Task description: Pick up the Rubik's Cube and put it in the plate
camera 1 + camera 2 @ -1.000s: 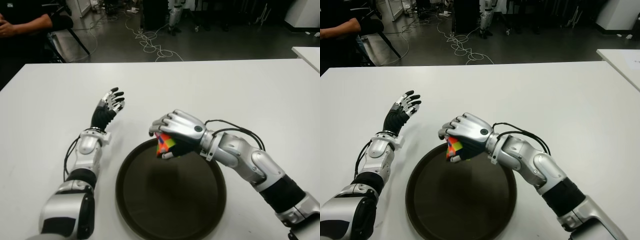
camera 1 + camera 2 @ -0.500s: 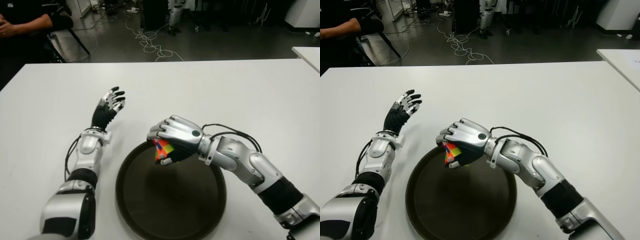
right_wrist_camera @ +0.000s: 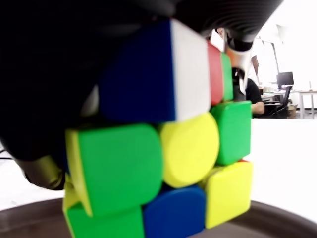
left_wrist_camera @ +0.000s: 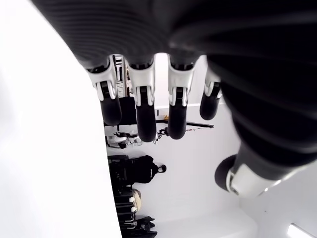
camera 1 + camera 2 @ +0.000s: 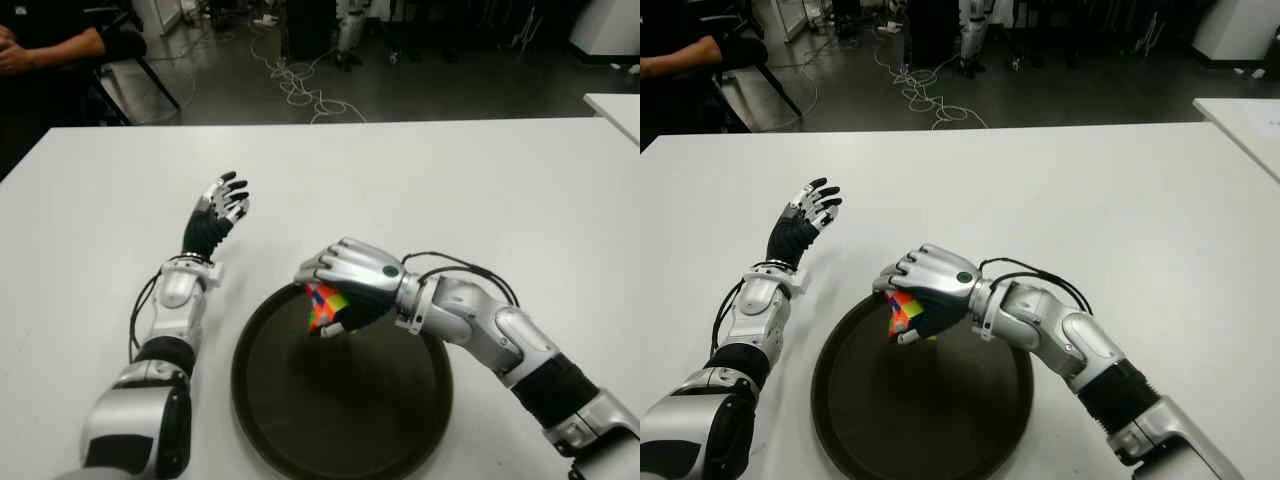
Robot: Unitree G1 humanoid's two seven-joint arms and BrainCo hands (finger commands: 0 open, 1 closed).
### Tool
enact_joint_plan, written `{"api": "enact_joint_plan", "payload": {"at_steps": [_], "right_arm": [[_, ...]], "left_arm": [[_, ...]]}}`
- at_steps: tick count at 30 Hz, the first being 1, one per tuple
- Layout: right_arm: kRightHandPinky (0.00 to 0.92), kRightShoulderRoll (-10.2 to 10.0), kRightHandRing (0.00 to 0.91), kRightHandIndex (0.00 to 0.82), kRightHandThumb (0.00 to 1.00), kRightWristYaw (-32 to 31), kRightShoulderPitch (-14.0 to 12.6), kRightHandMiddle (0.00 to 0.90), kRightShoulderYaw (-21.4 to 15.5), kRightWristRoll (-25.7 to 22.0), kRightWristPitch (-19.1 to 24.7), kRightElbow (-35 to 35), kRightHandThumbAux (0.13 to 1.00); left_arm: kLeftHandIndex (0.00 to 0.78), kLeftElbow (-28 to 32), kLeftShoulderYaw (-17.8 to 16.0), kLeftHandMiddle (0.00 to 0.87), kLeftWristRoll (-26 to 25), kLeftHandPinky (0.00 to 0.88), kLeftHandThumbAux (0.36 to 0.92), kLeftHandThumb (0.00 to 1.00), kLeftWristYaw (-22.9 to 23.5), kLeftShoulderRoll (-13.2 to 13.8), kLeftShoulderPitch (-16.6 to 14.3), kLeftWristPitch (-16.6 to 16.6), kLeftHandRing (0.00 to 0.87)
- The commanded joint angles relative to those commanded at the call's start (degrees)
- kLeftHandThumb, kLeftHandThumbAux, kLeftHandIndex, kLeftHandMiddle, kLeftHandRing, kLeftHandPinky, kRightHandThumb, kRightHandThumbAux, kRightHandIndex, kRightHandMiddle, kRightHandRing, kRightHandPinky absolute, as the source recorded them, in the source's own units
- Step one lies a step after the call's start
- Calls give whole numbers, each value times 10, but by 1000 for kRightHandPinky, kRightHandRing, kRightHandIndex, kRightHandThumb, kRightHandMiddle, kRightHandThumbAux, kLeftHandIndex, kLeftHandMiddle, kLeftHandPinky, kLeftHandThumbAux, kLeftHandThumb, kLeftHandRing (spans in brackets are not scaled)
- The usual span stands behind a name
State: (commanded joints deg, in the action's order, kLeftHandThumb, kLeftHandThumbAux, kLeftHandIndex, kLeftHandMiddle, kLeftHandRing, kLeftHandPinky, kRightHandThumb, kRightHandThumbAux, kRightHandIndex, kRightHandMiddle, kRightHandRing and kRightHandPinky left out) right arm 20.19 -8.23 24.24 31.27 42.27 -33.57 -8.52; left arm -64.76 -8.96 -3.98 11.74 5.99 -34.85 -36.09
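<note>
mostly cube [image 5: 325, 304] under r. robot hand [image 5: 345, 285]

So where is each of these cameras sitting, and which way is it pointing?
Left and right eye views: on the head, looking down at the white table; both arms show, both share the dark round plate.
Left wrist view: on the left arm, past its open left hand.
Right wrist view: on the right arm; the right hand holds the multicoloured Rubik's Cube above the plate.

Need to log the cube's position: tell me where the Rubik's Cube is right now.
The Rubik's Cube is gripped in the right hand, held over the far left part of the dark plate near the table's middle, not yet released.
</note>
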Motion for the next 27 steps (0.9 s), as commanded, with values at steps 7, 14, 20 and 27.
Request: {"api": "enact_joint_plan", "payload": {"at_steps": [7, 14, 20, 27], "right_arm": [[443, -11, 407, 417, 830, 25, 1, 452, -4, -10, -38, -30, 690], [242, -16, 169, 403, 710, 25, 0, 142, -8, -20, -50, -44, 726], [58, -27, 22, 56, 491, 30, 3, 17, -8, -35, -65, -73, 806], [7, -34, 1, 4, 366, 25, 8, 1, -10, -49, -70, -88, 815]], "left_arm": [[135, -1, 0, 206, 0, 125, 641, 58, 0, 1, -1, 1, 169], [135, -1, 0, 210, 0, 134, 634, 56, 0, 1, 0, -3, 175], [128, -1, -1, 202, -2, 118, 628, 49, 6, 0, -2, -4, 165], [132, -3, -7, 203, -11, 122, 652, 59, 18, 0, -5, 1, 167]]}}
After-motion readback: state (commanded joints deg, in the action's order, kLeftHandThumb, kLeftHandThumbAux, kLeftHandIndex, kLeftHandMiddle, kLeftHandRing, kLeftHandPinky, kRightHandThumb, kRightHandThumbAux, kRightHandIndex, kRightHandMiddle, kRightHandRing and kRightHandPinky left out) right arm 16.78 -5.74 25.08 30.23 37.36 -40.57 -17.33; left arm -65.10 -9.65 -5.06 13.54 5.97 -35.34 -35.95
